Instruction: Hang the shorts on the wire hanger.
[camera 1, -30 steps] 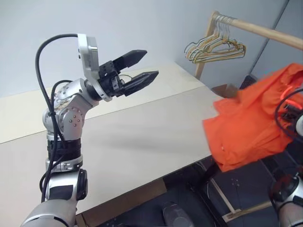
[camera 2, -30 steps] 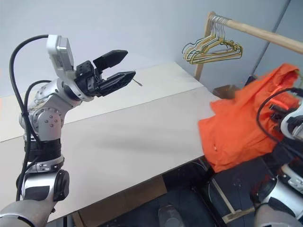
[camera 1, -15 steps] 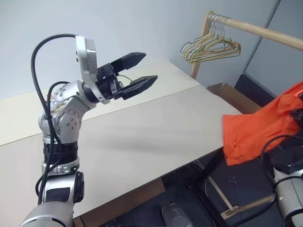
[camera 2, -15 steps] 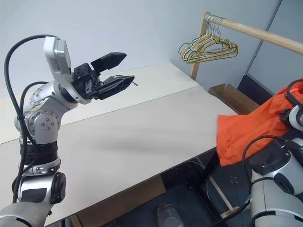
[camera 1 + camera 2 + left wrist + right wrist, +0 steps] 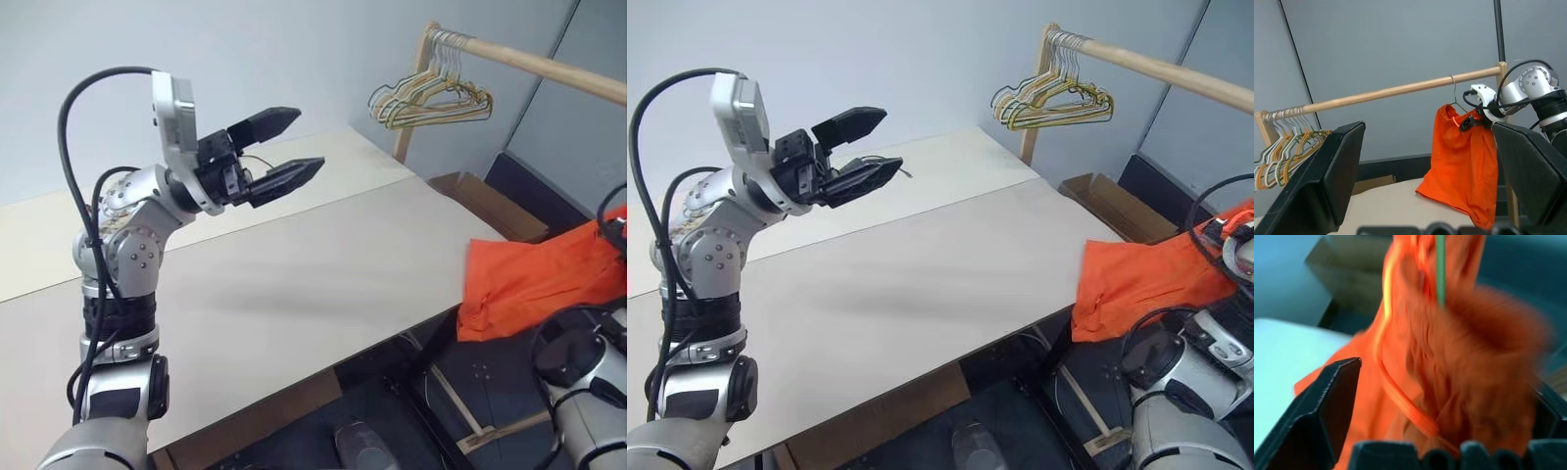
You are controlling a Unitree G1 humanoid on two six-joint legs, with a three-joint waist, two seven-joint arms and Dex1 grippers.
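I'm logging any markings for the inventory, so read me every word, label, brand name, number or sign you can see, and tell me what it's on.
None: no words, labels, brands, numbers or signs can be read.
Bright orange fabric shorts: no print or tag seen.
Thin metal wire hanger on the wooden rail: unmarked.
Bunched gold and pale hangers: unmarked.
Brown cardboard box: no lettering visible.

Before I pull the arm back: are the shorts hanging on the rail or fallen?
Hanging. The shorts dangle from the wire hanger hooked over the wooden rail, lower edge brushing the table.
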